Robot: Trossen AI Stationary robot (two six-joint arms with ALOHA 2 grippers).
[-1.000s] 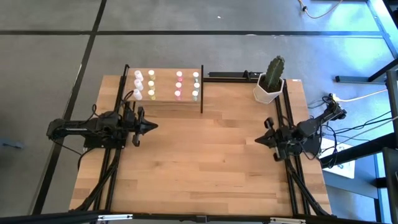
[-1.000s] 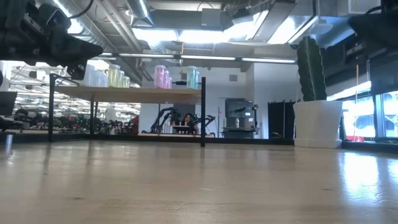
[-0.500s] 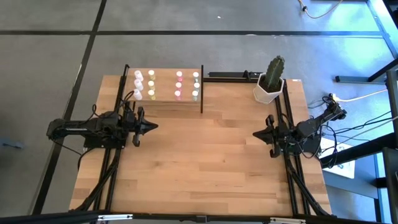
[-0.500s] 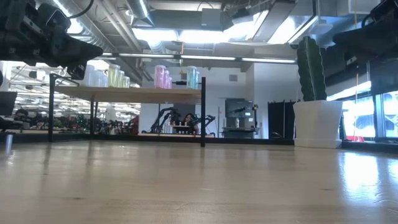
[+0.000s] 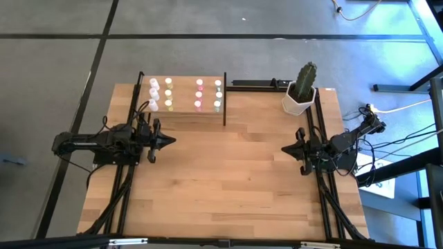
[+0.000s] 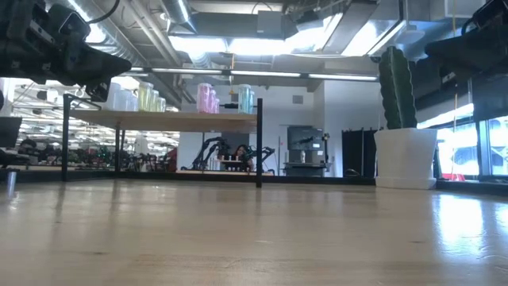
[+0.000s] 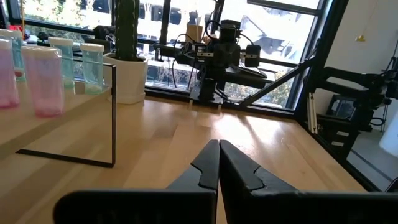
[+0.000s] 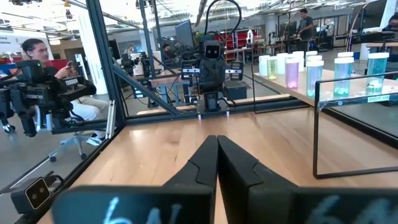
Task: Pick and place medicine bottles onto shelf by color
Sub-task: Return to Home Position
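Observation:
The shelf (image 5: pixel 184 105), a light-wood board with black posts, stands at the table's far left. The medicine bottles stand upright on it in columns: white (image 5: pixel 154 93), pale yellow (image 5: pixel 168 93), pink (image 5: pixel 199 93) and pale green (image 5: pixel 217 93). In the low view they show above the board (image 6: pixel 206 98). My left gripper (image 5: pixel 173 140) hangs shut and empty near the table's left edge, pointing level toward the right. My right gripper (image 5: pixel 284 149) hangs shut and empty at the right edge, pointing left. Both wrist views show the fingertips meeting, left (image 7: pixel 219 146) and right (image 8: pixel 217 140).
A cactus in a white pot (image 5: pixel 301 93) stands at the far right corner. Black rails (image 5: pixel 322 138) run along the table's left and right sides. Bare wood (image 5: pixel 228 173) lies between the two arms. A seated person (image 8: pixel 37 53) shows beyond the table.
My right gripper has swivelled at the wrist, its tip swinging a little toward the table's far edge, and it stays shut. The bottles stand as before.

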